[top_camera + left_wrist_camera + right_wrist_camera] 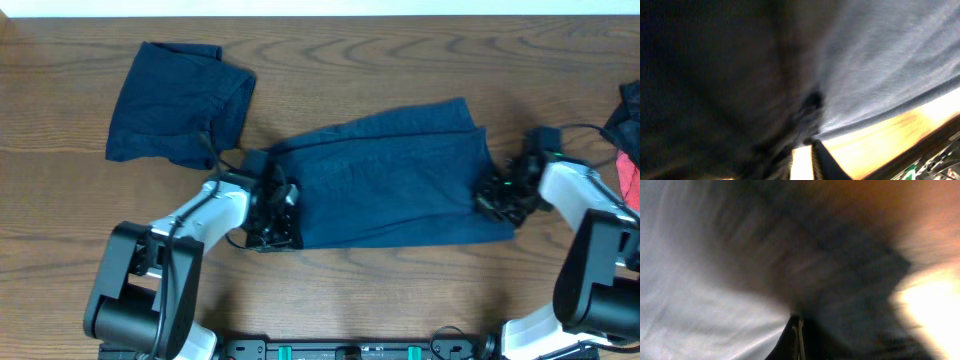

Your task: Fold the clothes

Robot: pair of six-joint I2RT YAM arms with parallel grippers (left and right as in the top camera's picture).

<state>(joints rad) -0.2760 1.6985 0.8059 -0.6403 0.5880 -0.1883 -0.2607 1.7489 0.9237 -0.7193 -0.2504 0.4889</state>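
Note:
A pair of dark navy shorts (390,185) lies spread across the middle of the table. My left gripper (272,212) is at its left edge, and in the left wrist view (807,150) the jaws are nearly closed with bunched fabric (880,60) at their tips. My right gripper (497,195) is at the shorts' right edge. In the right wrist view (797,330) its fingers are pressed together on the dark cloth (700,295). Both wrist views are blurred.
A second navy garment (178,103) lies folded at the back left. A dark piece (628,115) and a coral-red piece (630,175) lie at the right edge. Wooden table (400,60) shows all around.

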